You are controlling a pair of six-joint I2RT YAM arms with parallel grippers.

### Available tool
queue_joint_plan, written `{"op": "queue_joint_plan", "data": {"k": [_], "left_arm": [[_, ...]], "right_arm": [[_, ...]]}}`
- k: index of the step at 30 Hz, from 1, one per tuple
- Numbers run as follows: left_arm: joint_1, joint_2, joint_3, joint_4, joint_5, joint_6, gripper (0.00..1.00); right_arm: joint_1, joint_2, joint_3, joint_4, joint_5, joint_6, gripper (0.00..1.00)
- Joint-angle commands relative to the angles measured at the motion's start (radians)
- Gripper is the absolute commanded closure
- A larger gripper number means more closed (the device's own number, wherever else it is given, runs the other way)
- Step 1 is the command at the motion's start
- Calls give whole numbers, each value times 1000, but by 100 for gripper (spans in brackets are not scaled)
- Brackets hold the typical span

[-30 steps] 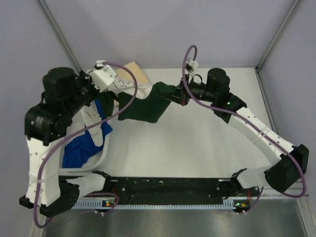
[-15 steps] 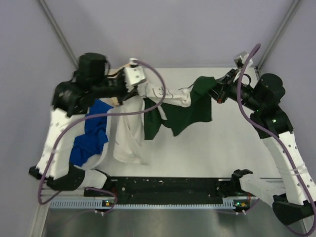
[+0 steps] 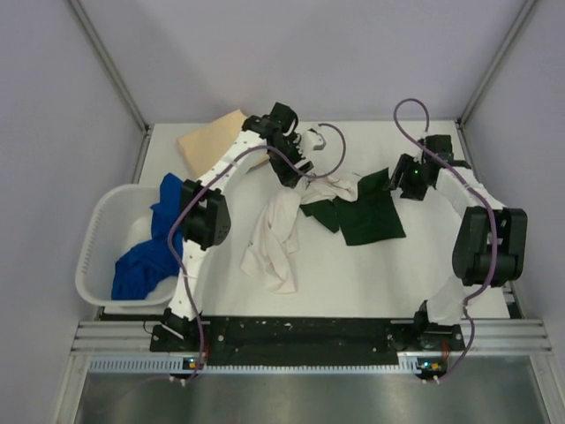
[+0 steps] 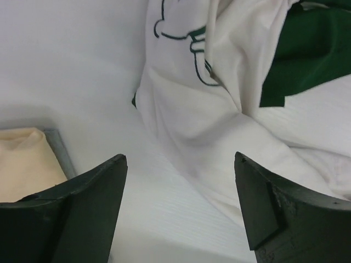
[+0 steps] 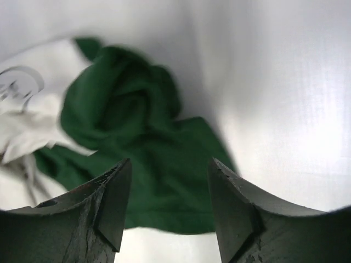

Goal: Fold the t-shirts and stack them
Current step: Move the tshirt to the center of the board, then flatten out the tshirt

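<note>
Finding: the white shirt with green sleeves (image 3: 287,225) has been let go. Half a second ago it hung stretched in the air between the two arms; it now lies on the tabletop (image 3: 380,283) near the middle. The white body trails in a rumpled strip toward 7 o'clock and a green sleeve (image 3: 366,216) is spread toward 3 o'clock. The left jaws stand wide apart and empty above the printed white cloth, with the shirt visible between and beyond them. The right jaws stand partly open and also empty, over the bunched green sleeve. The tan shirt (image 3: 216,141) lies at 11 o'clock against the far edge. The blue shirts (image 3: 146,256) spill from the basket (image 3: 95,234) at 9 o'clock. Assessment: the shirt is down but not flat, with body twisted and sleeves overlapped. Folding has not begun, and the cloth will likely need re-gripping and spreading first. A stack is already present, the tan shirt on top of a grey one.
</note>
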Motion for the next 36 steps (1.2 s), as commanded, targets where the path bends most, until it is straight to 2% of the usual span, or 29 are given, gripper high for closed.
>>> {"op": "queue_joint_plan", "data": {"k": [1, 4, 8, 9, 11, 12, 15, 18, 20, 22, 24, 25, 29, 33, 36], "left_arm": [[-27, -277, -144, 86, -11, -70, 18], [-79, -463, -413, 102, 75, -46, 21], [-214, -601, -677, 47, 114, 20, 22], [-257, -614, -722, 30, 123, 40, 22], [-329, -634, -824, 31, 129, 78, 15], [-360, -637, -879, 59, 118, 81, 1], [-433, -615, -980, 128, 63, 69, 1], [-455, -572, -989, 148, 4, 43, 1], [-455, -565, -1009, 206, -38, 22, 1], [-455, -558, -1027, 266, -70, 2, 2], [-455, -545, -1041, 316, -81, -18, 5], [-455, -537, -1050, 332, -83, -23, 7], [-455, -493, -1085, 353, -136, -26, 32], [-452, -500, -1131, 347, -178, -20, 42], [-446, -532, -1162, 340, -208, -11, 63]], "right_arm": [[-92, 28, 102, -56, 194, -26, 42], [-92, -3, 27, -61, 272, -52, 41], [-63, -36, -54, -53, 208, -55, 40], [-51, -39, -77, -52, 225, -57, 40], [-28, -33, -123, -44, 249, -57, 39], [-15, -26, -143, -38, 262, -54, 39], [47, 16, -191, -32, 326, -51, 36], [89, 68, -226, -25, 346, -51, 37], [91, 91, -247, -9, 311, -50, 46], [89, 80, -255, 4, 288, -54, 65], [91, 73, -249, 2, 285, -54, 91], [89, 63, -246, 2, 285, -51, 100], [89, -28, -231, -2, 230, -40, 100], [71, -209, -185, -36, 230, -28, 100], [37, -346, -110, -64, 227, -6, 100]]}}
